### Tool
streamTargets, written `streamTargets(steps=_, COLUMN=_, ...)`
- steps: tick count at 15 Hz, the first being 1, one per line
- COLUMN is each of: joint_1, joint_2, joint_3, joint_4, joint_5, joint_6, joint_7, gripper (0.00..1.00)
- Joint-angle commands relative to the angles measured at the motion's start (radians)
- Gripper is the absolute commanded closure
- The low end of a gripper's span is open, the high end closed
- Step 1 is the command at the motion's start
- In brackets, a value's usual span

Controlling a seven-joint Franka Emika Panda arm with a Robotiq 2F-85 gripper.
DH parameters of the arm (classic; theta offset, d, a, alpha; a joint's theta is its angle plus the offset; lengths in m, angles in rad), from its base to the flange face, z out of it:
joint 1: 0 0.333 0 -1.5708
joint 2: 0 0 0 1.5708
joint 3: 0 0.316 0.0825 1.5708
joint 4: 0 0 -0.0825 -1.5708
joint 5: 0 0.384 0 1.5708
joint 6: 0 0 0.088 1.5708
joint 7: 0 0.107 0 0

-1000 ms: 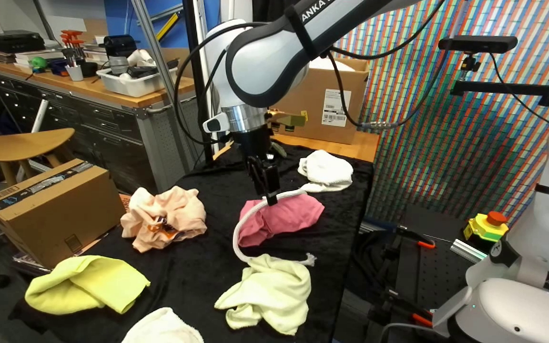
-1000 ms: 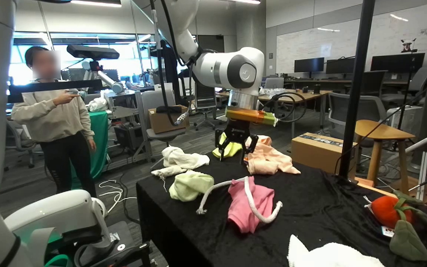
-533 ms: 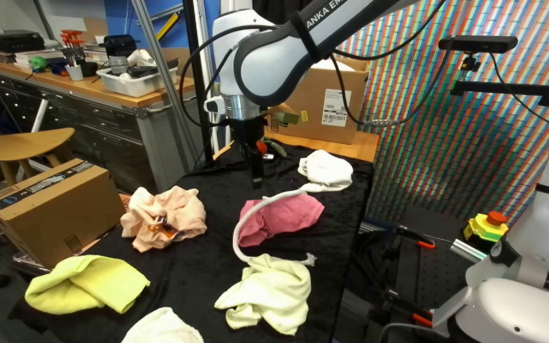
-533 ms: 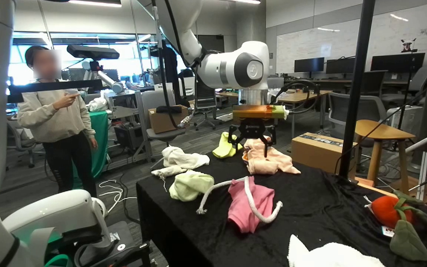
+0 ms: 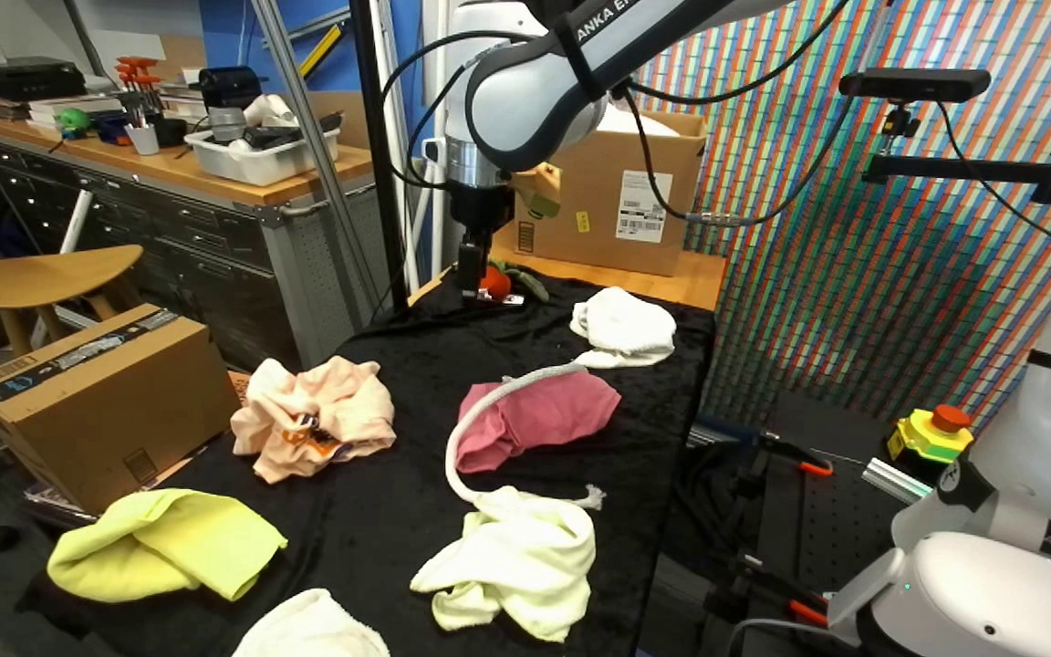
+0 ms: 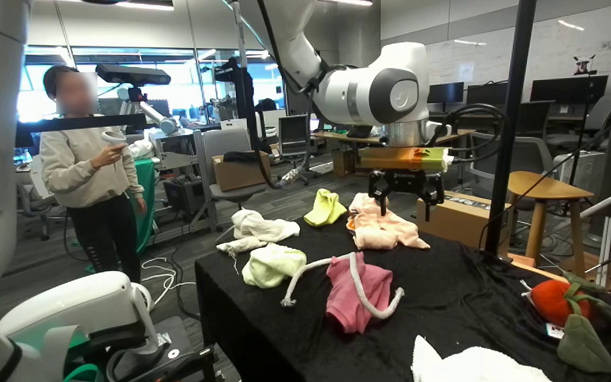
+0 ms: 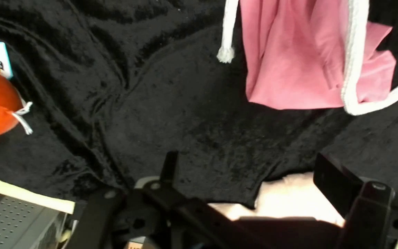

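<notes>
White rope (image 6: 359, 286) kinda flops over the pink cloth (image 6: 344, 294), whose bulk probably props up its middle, while my claw (image 6: 405, 215) hangs wide and empty.

Bkgd windows (image 6: 184, 87) blown out in an exterior view; wrist view soft, peach cloth (image 7: 288, 199) overexp.

Gotta be a robotics lab, kinda office-ish too. Just look at the robot arm (image 5: 535, 105), the red-on-yellow stop button (image 5: 932, 436) and the camera (image 5: 915, 84) on a bracket (image 5: 963, 168). Then add a whiteboard (image 6: 555, 53), monitors (image 6: 568, 91), office chairs (image 6: 226, 140), plus a drawered workbench (image 5: 188, 219) with orange-handled tools (image 5: 138, 73) on top.
</notes>
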Motion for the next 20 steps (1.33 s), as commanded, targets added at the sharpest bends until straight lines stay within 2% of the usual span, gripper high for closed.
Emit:
streamTargets(steps=1, joint_1=-0.049, joint_2=0.099, joint_3=-0.017, joint_4=0.15, joint_5=0.056, joint_6=0.012, joint_7=0.062, gripper=0.0)
streamTargets(steps=7, joint_1=-0.117, joint_2=0.308, joint_3=-0.071, joint_4=0.437, joint_5=0.069, joint_6=-0.006, joint_7=0.174, gripper=0.0)
streamTargets(steps=10, joint_1=-0.142, joint_2=0.422, joint_3=-0.077, joint_4=0.586, joint_5=0.074, joint_6=-0.045, joint_7=0.213, gripper=0.0)
streamTargets(steps=20, joint_1=-0.145, joint_2=0.704, joint_3=-0.107, joint_4=1.014, joint_5=0.066, joint_6=-0.363, joint_7=0.435, gripper=0.0)
